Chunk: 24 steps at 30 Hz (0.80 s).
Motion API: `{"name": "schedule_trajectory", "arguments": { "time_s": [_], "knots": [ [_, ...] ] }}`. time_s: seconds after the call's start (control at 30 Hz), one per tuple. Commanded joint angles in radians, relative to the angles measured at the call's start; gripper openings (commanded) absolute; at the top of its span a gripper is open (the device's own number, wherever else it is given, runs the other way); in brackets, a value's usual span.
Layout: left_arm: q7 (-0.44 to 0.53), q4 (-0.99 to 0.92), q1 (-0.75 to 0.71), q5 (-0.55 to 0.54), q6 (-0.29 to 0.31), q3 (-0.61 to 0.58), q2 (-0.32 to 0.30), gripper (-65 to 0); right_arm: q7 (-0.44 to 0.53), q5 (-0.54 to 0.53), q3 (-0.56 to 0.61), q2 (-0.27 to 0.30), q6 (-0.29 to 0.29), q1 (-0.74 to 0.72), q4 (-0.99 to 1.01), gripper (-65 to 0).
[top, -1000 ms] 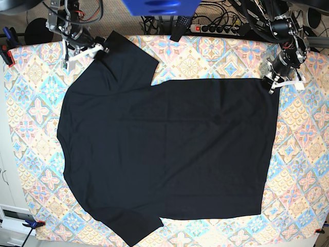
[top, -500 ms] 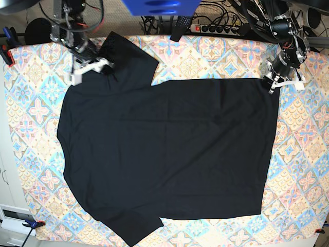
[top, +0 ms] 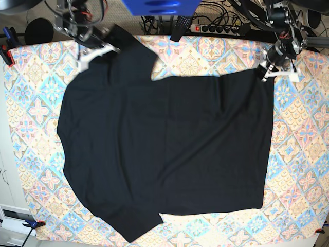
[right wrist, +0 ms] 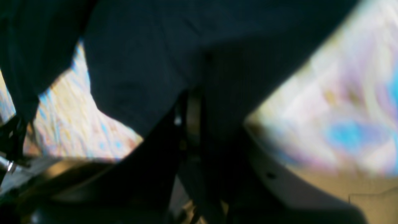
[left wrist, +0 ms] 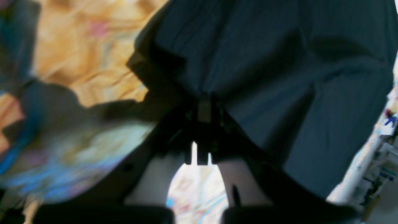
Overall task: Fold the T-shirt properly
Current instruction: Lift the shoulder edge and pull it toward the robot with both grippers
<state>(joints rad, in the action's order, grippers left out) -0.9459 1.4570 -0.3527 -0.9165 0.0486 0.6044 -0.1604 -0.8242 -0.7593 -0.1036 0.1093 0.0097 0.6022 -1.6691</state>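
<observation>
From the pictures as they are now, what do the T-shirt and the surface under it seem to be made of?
The T-shirt looks like soft matte knit, likely cotton: it wrinkles, drapes and shows no shine. The table cover seems a printed fabric or padded sheet, with a pastel tile pattern and a flat, dull finish; which of the two cannot be told.
</observation>
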Motion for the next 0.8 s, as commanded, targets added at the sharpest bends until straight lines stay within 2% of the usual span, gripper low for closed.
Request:
{"name": "schedule_trajectory", "arguments": {
  "time_s": [0.0, 0.23, 0.4, 0.47, 0.53, 0.67, 0.77],
  "knots": [
    [0.008, 0.034, -0.012, -0.009, 0.006, 0.005, -0.015, -65.0, 0.004, 0.005, -0.028, 0.011, -0.004, 0.02, -0.026, -65.0],
    [0.008, 0.104, -0.13, -0.011, 0.006, 0.005, -0.04, -65.0, 0.003, 0.005, -0.117, 0.011, -0.004, 0.137, -0.124, -65.0],
    [0.008, 0.106, -0.185, -0.013, 0.007, 0.01, -0.043, -65.0, 0.003, 0.005, -0.135, 0.011, -0.004, 0.198, -0.179, -65.0],
    [0.008, 0.124, -0.211, -0.013, 0.026, 0.013, -0.043, -65.0, 0.003, 0.005, -0.135, 0.011, -0.004, 0.213, -0.202, -65.0],
    [0.009, 0.166, -0.233, -0.013, 0.046, 0.013, -0.043, -65.0, 0.003, 0.005, -0.135, 0.011, -0.004, 0.213, -0.223, -65.0],
    [0.011, 0.25, -0.233, -0.013, 0.047, 0.013, -0.035, -65.0, 0.003, 0.005, -0.135, 0.011, -0.004, 0.212, -0.23, -65.0],
    [0.009, 0.296, -0.191, -0.013, 0.046, 0.012, -0.035, -65.0, 0.003, 0.005, -0.135, 0.011, -0.004, 0.152, -0.236, -65.0]
  ]
}}
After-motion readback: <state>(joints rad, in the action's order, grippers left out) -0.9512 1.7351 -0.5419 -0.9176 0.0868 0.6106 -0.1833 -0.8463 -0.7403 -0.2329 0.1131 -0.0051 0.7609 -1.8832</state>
